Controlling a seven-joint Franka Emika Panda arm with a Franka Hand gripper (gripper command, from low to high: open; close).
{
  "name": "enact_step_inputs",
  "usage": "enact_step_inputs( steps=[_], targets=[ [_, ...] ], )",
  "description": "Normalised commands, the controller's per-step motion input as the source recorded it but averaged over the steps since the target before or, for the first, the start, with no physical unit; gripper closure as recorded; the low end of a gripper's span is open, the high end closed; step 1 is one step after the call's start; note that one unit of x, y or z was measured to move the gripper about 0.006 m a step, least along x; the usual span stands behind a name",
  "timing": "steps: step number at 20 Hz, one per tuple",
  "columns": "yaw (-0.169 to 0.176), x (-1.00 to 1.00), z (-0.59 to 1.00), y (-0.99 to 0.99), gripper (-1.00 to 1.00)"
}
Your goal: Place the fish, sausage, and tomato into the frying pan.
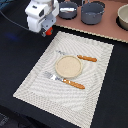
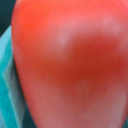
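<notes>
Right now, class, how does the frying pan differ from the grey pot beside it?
The frying pan is smaller and shallower; the pot is wider and deeper. The frying pan sits nearer the hand, which holds the tomato; the pot lies further toward the exterior view's right. Both are dark grey, round and on the brown board.

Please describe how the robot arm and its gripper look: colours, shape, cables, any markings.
In the exterior view, the arm's end is a blocky white housing with rounded edges and grey shading. A thin dark cable runs off toward that view's left. The gripper below looks darker, with red at its tip. No markings are readable; the image is too blurred.
</notes>
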Motion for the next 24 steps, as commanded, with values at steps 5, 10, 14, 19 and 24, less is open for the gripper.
enact_step_inputs(
  steps=[5,10,14,19,24],
  targets=[
    [-0.009,0.25,1.0,0.62,1.0],
    [-0.002,0.43,0.91,0.98,1.0],
    [0.0,0.43,0.51,1.0,1.0],
    [-0.003,0.63,0.14,0.93,1.0],
    [-0.016,0.68,-0.03,0.74,1.0]
  ],
)
